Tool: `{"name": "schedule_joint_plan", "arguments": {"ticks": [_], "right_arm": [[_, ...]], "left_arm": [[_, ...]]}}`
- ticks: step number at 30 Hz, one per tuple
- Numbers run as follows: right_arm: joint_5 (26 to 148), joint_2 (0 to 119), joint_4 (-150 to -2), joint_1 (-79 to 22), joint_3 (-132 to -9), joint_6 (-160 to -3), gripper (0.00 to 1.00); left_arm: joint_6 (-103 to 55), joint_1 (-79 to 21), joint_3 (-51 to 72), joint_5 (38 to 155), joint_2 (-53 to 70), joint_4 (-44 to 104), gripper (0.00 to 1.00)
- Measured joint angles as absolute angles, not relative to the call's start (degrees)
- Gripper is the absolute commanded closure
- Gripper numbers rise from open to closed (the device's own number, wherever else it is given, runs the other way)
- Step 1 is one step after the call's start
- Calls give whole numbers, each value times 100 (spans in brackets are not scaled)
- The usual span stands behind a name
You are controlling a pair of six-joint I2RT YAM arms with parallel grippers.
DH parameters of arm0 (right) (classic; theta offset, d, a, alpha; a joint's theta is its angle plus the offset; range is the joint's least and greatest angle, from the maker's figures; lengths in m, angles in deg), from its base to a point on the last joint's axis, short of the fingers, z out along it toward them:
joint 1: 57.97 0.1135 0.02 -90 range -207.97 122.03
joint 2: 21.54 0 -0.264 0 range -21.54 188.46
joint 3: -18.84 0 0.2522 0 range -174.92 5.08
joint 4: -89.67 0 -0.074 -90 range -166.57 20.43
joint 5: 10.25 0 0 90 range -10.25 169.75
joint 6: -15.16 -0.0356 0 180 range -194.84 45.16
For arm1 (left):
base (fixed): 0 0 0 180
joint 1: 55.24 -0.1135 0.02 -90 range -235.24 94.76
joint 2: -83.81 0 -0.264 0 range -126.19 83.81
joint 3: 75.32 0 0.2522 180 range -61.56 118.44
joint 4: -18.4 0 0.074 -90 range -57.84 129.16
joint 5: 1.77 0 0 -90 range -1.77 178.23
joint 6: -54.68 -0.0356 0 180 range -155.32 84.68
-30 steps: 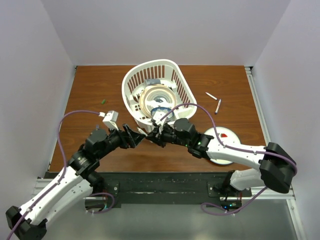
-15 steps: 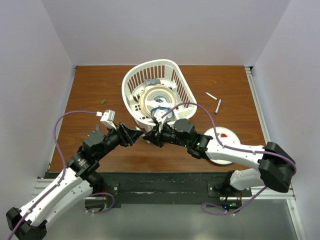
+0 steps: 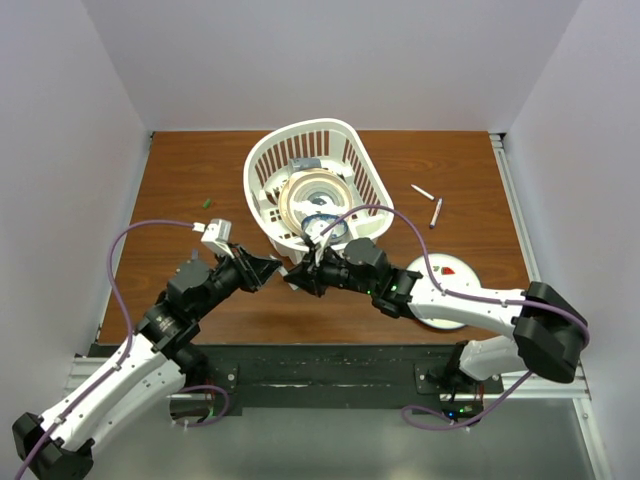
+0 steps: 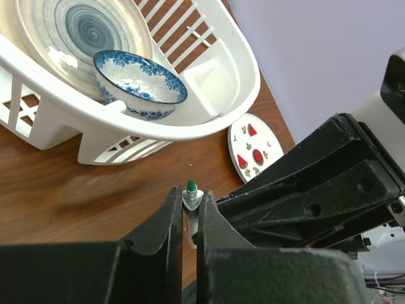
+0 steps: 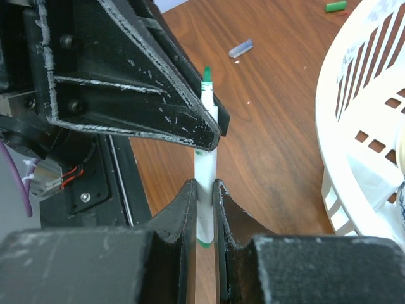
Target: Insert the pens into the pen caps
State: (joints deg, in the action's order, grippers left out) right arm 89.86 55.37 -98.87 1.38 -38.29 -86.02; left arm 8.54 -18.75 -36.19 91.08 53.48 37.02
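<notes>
Both grippers hold one white pen [image 5: 205, 166] with a bare green tip [image 5: 206, 72] in front of the basket. My right gripper [image 5: 204, 190] is shut on its barrel. My left gripper [image 4: 189, 201] is shut on the same pen [image 4: 190, 197] just behind the green tip. From above, the left gripper [image 3: 272, 268] and right gripper [image 3: 296, 278] meet nose to nose. Two more pens [image 3: 422, 191] [image 3: 436, 212] lie at the far right. A green cap [image 3: 206, 203] lies far left, and the right wrist view shows a bluish cap [image 5: 240, 49] and the green cap [image 5: 336, 6] on the table.
A white basket [image 3: 262, 160] holding a plate and a blue-patterned bowl [image 4: 140, 83] stands just behind the grippers. A small round watermelon-print plate [image 3: 452, 268] lies under the right arm. White walls close in the wooden table [image 3: 180, 170] on three sides.
My left gripper has stayed almost in place and its jaws have closed on the pen's tip end. The right gripper has kept its hold, shifting slightly left.
</notes>
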Motion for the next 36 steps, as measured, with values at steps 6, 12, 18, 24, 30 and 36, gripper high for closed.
{"name": "schedule_joint_plan", "arguments": {"ticks": [6,12,18,24,30,36], "right_arm": [[9205,5572,-9815,123,-3888,-8646,67],[9487,5488,-9362,149,-3967,-8930,75],[9893,5635,-8510,138,-4590,-9203,83],[10230,5659,-8359,116,-4638,-9478,70],[10376,5626,-8379,127,-4632,-9640,77],[10496,5613,-8479,138,-4597,-9690,100]], "left_arm": [[813,-1883,-3619,9301,5381,3637,100],[793,-1883,-3615,9755,5611,3440,100],[701,-1905,-3562,10007,5727,3263,100],[535,-1916,-3486,10330,5672,3355,100],[406,-1912,-3427,10590,5676,3352,100],[415,-1912,-3425,10722,5694,3342,84]]}}
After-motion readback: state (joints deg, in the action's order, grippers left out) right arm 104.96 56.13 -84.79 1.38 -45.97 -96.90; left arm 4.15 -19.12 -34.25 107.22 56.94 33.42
